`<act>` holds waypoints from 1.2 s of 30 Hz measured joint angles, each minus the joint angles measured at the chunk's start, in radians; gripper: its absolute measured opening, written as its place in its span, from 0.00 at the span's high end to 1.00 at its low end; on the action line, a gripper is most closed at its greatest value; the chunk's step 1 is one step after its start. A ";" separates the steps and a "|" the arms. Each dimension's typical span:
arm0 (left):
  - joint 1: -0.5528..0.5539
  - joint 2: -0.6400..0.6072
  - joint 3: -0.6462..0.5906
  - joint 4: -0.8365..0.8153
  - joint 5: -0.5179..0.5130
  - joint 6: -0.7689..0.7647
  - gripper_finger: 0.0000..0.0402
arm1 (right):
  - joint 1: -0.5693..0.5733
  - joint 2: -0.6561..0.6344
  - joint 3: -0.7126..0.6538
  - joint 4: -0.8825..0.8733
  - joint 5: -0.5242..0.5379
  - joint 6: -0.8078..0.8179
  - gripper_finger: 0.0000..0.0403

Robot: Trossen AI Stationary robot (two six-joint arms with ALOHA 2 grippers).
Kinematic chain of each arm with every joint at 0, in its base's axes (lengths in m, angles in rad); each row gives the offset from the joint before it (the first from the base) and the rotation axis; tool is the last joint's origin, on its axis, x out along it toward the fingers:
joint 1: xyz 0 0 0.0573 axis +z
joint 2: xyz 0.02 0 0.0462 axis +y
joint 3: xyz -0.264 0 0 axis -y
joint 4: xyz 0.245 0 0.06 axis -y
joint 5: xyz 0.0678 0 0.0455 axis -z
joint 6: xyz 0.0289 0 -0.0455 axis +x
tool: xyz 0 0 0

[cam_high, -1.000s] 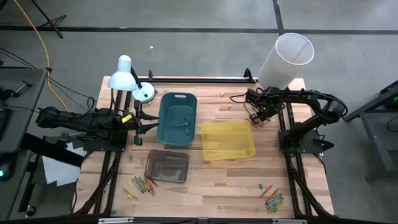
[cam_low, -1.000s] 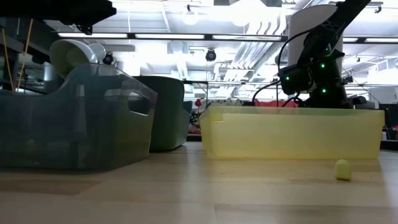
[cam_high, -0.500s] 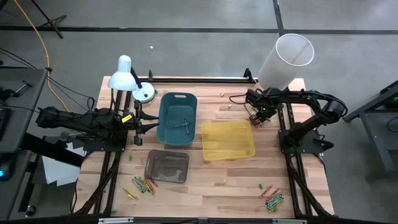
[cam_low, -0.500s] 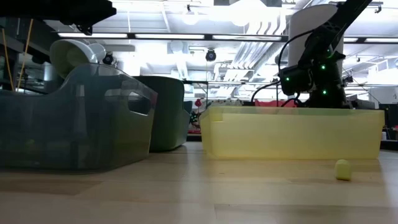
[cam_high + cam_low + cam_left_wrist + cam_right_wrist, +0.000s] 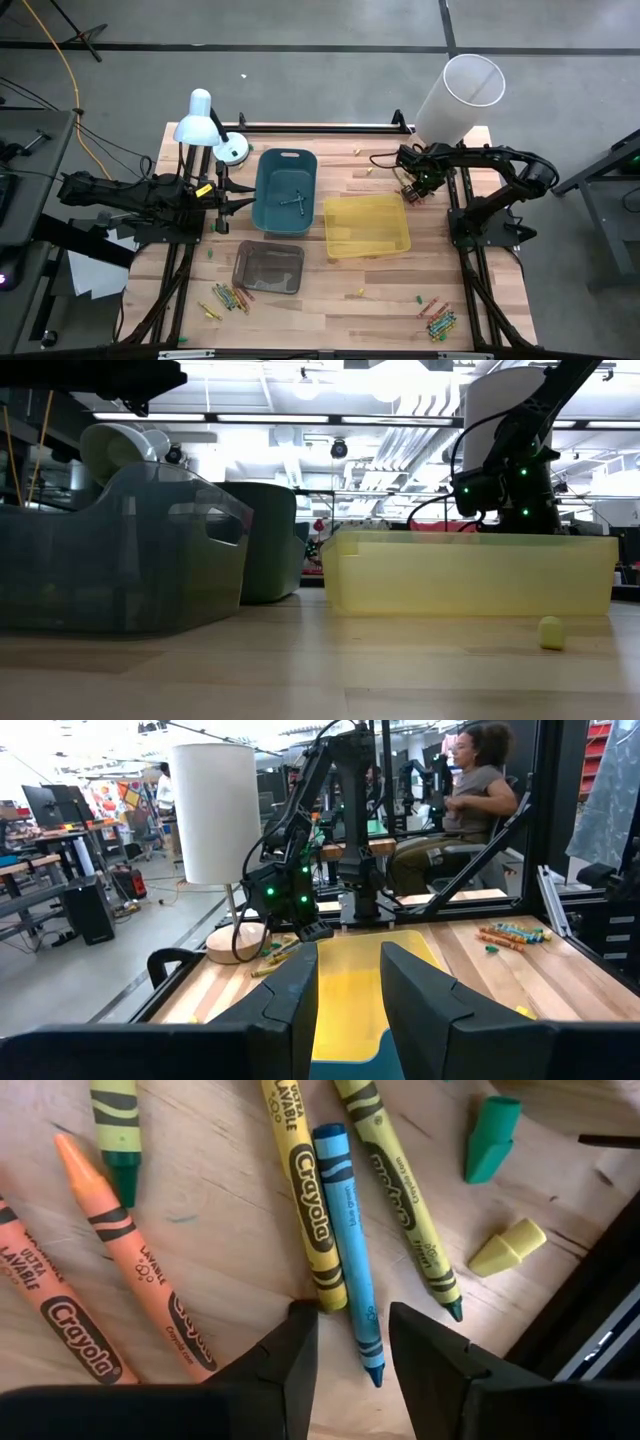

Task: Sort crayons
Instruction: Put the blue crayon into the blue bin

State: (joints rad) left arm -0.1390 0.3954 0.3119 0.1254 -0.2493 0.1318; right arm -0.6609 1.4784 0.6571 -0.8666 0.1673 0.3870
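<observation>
Right gripper (image 5: 350, 1345) low over loose crayons (image 5: 345, 1245) at the table's (image 5: 385, 310) far right, beside the yellow bin (image 5: 367, 225).
Fingers narrowly parted, straddling a blue crayon's tip, grip unclear. Waxy paper-wrapped sticks on pale wood. More crayons cut off at picture edges. Left gripper (image 5: 348, 990) slightly open, holding nothing, beside teal bin (image 5: 286, 188).

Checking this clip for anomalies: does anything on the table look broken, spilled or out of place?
Yes. In the right wrist view, two broken-off crayon tips, one green and one yellow-green, lie loose on the wooden table beside the whole wax crayons. More green and yellow bits lie scattered elsewhere on the table.
</observation>
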 joint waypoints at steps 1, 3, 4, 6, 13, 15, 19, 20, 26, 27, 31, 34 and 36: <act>0.000 0.000 0.000 0.000 0.000 0.000 0.75 | 0.000 0.000 0.000 -0.002 0.000 0.000 0.72; 0.000 0.000 0.000 0.000 0.000 -0.008 0.75 | 0.000 0.000 0.000 -0.004 -0.004 0.000 0.77; 0.000 0.000 0.000 0.000 0.000 -0.016 0.75 | 0.000 0.001 0.000 -0.004 -0.006 0.001 0.81; 0.000 0.000 0.000 0.000 0.004 -0.026 0.75 | 0.000 0.001 0.000 -0.005 -0.011 0.000 0.89; 0.000 0.000 0.000 0.000 0.013 -0.026 0.75 | 0.013 0.002 0.003 -0.029 -0.021 0.025 0.95; 0.000 0.000 0.000 0.000 0.013 -0.026 0.75 | 0.034 0.002 0.014 -0.083 -0.029 0.034 0.97; 0.000 0.000 0.000 0.000 0.015 -0.026 0.75 | 0.088 -0.026 0.053 -0.149 -0.025 0.054 0.99; 0.000 0.000 0.000 0.000 0.015 -0.026 0.75 | 0.104 -0.038 0.065 -0.170 -0.016 0.063 0.99; 0.000 0.000 0.000 0.000 0.015 -0.028 0.75 | 0.214 -0.163 0.130 -0.311 0.052 0.157 0.99; 0.000 0.000 0.000 0.000 0.015 -0.035 0.75 | 0.240 -0.192 0.136 -0.329 0.065 0.177 0.99; 0.000 0.000 0.000 0.000 0.015 -0.050 0.75 | 0.359 -0.315 0.143 -0.313 0.087 0.269 1.00; 0.000 0.000 0.000 0.000 0.015 -0.050 0.75 | 0.471 -0.390 0.143 -0.244 0.120 0.334 1.00; 0.000 0.000 0.000 0.000 0.015 -0.051 0.75 | 0.552 -0.419 0.143 -0.160 0.149 0.359 1.00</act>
State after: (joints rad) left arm -0.1394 0.3956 0.3119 0.1249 -0.2340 0.0807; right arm -0.1087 1.0591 0.8001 -1.0266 0.3167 0.7461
